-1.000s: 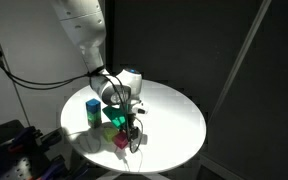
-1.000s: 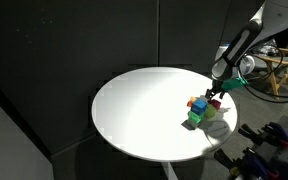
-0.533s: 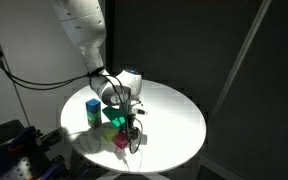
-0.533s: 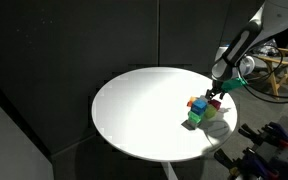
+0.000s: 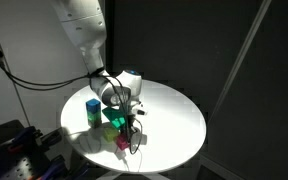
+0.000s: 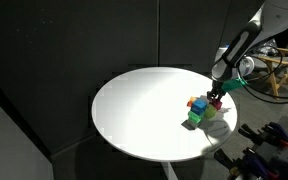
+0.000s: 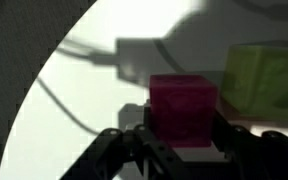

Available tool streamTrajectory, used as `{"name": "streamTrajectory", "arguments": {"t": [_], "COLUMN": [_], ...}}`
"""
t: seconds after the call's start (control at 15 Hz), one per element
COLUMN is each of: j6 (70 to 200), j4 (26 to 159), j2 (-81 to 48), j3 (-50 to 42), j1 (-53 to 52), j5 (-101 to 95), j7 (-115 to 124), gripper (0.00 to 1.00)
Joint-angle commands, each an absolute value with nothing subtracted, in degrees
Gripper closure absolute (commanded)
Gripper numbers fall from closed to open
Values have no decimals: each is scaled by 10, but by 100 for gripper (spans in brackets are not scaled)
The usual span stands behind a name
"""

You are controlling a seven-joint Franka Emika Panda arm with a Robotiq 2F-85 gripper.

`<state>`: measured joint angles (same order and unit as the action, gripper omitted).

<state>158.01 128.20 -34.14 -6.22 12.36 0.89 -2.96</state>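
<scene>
Up close from the wrist: claw [image 7: 183,138] apparently pinching a pink block [image 7: 182,105], pressed against both its sides, low over the white table [image 7: 64,120]; a yellow-green block [image 7: 266,78] just beside. In both exterior views, grip too small to judge, but whole round table on show, with the blocks clustered near its rim under the arm. Counted, though small and dim: one pink, one blue block [image 5: 92,108], one green block [image 5: 114,118], one orange, one yellow-green.
</scene>
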Motion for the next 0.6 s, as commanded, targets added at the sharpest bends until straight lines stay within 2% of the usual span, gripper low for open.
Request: {"name": "streamTrajectory", "arguments": {"t": [0.0, 0.53], "j6": [1569, 1556], "j4": [1272, 1278], "j2": [-340, -324], "j3": [-59, -65], "j1": [130, 121], "j5": [10, 1], "j7": [-45, -47], "gripper": [69, 70]}}
